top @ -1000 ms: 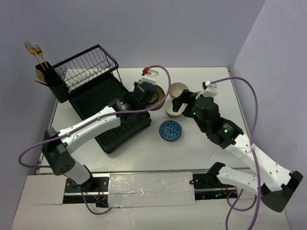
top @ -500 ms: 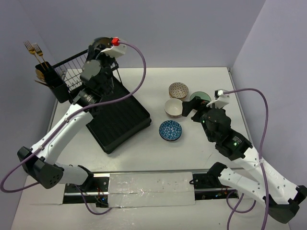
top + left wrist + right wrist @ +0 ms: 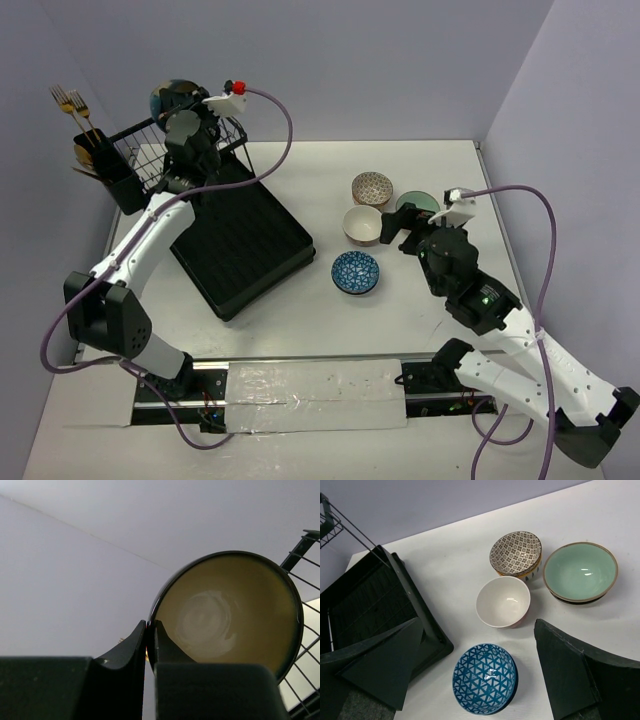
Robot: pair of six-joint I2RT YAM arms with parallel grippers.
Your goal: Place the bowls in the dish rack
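Left arm: raised at the far left of the white table (image 3: 300, 320), over the wire basket tier (image 3: 150, 160) of the large black two-tier dish rack (image 3: 240, 240). The left tool (image 3: 150, 630) is pinching the rim of a dark-rimmed round ceramic bowl with a pale yellow inside (image 3: 227, 615). One finger sits inside the rim and one outside. The bowl is held on edge in the air. Basket wires show just beside its right side; I cannot tell whether they touch.

Right arm: reaches over the right half of the table. The right tool (image 3: 479, 630) is spread wide, holds nothing, and hangs above the loose bowls.

Four bowls stand upright on the table, right of the rack's ribbed tray:
- a blue triangle-patterned bowl (image 3: 485, 678), nearest the arms;
- a plain cream bowl (image 3: 503, 601) beyond it;
- a brown lattice-patterned bowl (image 3: 515, 553), farthest back;
- a mint green bowl with a pale rim (image 3: 580, 571), just beside the lattice one.

The black utensil cup (image 3: 100, 165) on the rack's left end holds gold forks (image 3: 70, 100).
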